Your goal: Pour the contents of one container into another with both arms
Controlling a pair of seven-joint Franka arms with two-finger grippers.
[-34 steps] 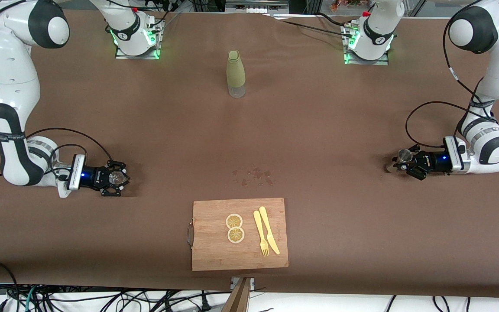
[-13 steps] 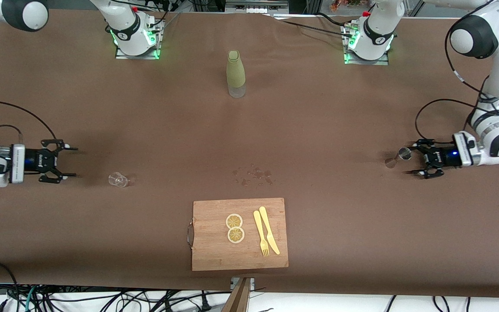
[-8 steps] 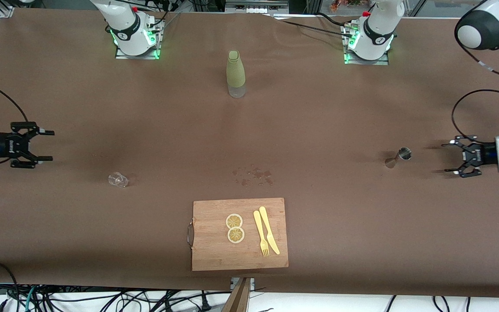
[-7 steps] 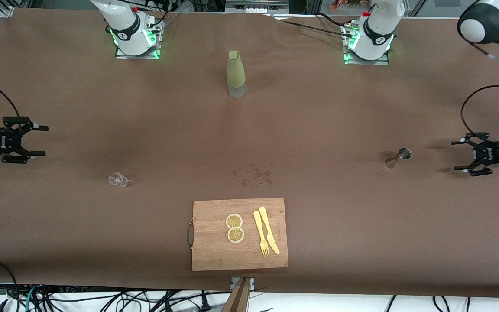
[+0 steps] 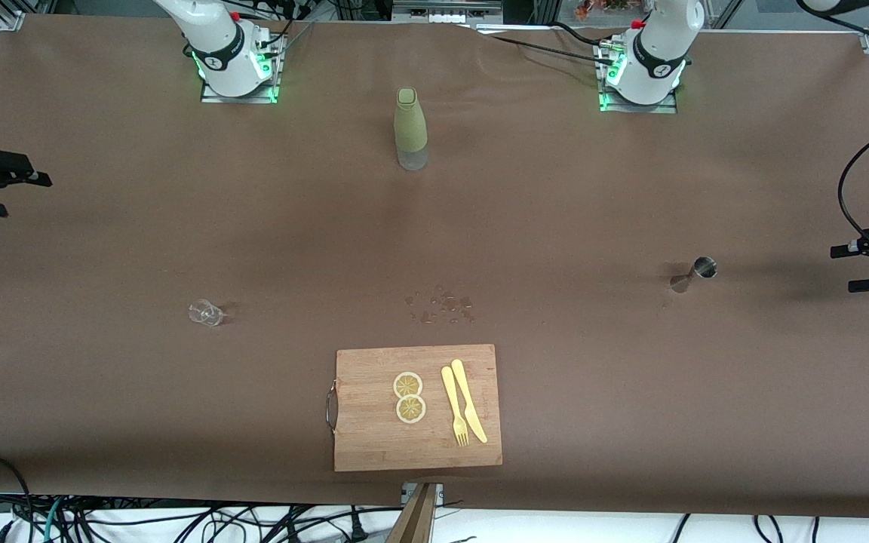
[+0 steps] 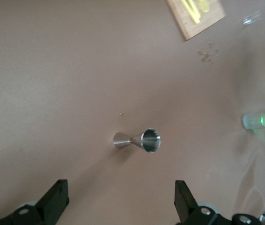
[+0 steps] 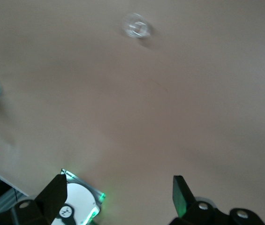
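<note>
- Left gripper [image 5: 853, 267] is up over the left arm's end of the table [image 5: 555, 226], fingers spread wide with nothing in them. The metal jigger [image 5: 694, 272] stands on the cloth well apart from it, toward the table's middle.
- Right gripper [image 5: 19, 192] is at the right arm's end, right by the table's edge, also spread wide and empty. The small clear glass [image 5: 206, 312] sits on the table well apart from it, nearer the front camera.
- So both containers are just standing on the table by themselves, with a patch of spilled drops [image 5: 442, 305] on the cloth roughly between them.
- Just nearer the camera than the drops there's a wooden cutting board [image 5: 374, 430] with two lemon slices [image 5: 409, 397], a yellow fork [image 5: 454, 405] and a yellow knife [image 5: 468, 400] on it. A green bottle [image 5: 410, 128] stands upright between the two arm bases.
- Left wrist view looks down at a slant on the jigger [image 6: 138, 140], and you can see into its open cup, which the front view also gives you. It also catches the board's corner [image 6: 188, 21] and the bottle [image 6: 262, 120].
- Right wrist view has the glass [image 7: 137, 25] far off, pretty blurry, plus the green-lit base of the right arm [image 7: 78, 201] down between its own fingertips. The front view is the only one showing both grippers at once.
</note>
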